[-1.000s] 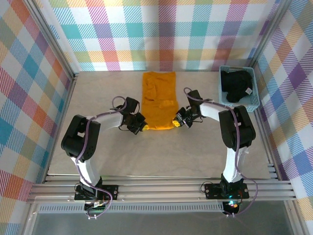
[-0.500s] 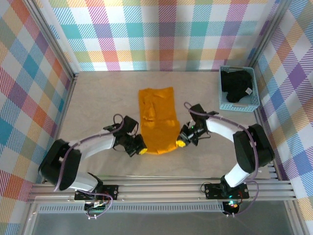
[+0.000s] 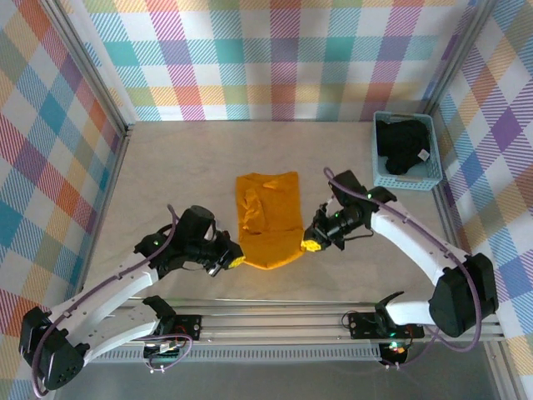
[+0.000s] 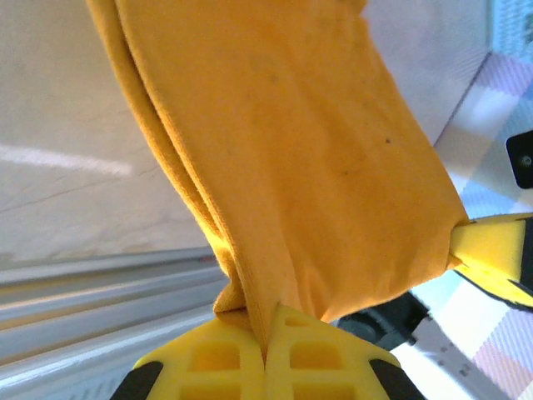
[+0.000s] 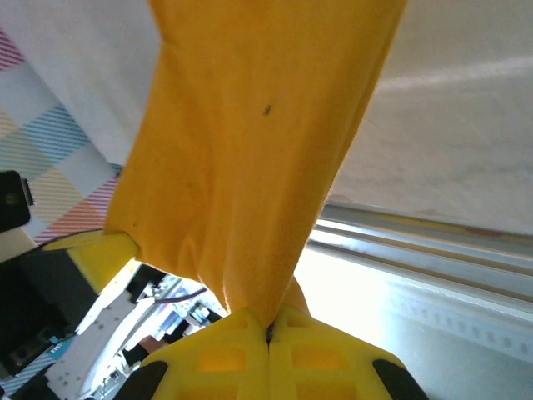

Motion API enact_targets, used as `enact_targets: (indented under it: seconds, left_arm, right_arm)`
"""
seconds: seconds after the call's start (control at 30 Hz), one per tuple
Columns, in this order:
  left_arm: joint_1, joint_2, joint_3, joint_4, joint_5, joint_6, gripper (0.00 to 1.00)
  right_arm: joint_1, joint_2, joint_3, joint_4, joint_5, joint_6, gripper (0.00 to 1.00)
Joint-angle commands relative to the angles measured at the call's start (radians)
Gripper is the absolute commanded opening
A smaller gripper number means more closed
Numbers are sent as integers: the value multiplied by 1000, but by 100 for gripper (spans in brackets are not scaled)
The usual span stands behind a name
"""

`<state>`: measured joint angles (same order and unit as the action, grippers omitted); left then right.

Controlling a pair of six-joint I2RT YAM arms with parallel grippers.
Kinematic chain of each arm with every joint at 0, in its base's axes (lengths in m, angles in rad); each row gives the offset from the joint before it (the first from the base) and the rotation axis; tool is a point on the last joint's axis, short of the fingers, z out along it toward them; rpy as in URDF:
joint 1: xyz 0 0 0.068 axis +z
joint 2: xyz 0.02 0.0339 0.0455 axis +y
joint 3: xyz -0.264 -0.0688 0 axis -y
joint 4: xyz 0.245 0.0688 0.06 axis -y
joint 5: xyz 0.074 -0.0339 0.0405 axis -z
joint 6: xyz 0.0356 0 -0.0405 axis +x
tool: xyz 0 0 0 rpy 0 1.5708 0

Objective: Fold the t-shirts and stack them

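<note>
The mustard-orange t-shirt (image 3: 267,218) is a folded strip in the middle of the table, its near edge lifted. My left gripper (image 3: 236,261) is shut on the near left corner of the shirt (image 4: 275,158), the cloth pinched between its yellow fingers (image 4: 216,358). At the near right corner my right gripper (image 3: 309,245) is shut on the same shirt (image 5: 250,142), which hangs from its jaws. The black t-shirt (image 3: 402,147), with a white tag, lies bunched in the basket at the far right.
The light-blue mesh basket (image 3: 431,175) stands at the far right corner beside the checked wall. An aluminium rail (image 3: 275,312) runs along the table's near edge, just below both grippers. Bare beige tabletop (image 3: 175,167) lies left of the shirt.
Both grippers have pulled the orange shirt's near edge towards the rail. The shirt has slid nearer and looks shorter, and both arms have stretched out lower in the view.
</note>
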<state>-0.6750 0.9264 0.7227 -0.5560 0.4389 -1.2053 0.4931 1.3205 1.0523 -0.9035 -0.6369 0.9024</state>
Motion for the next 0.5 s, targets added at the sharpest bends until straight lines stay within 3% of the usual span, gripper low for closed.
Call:
enact_targets:
  seconds: [0.0,0.27,0.47]
  left_arm:
    - [36,38,120,-21,-103,-11,0]
    - [240,333,383,12,-139,110,0]
    - [348,743,647,57,-103,206,0]
  right_arm:
    - [-27,51,120,-81,34,17,0]
    - [-130,307,413,-74,58,-4,0]
    - [-196,632,634,65,15,50,0]
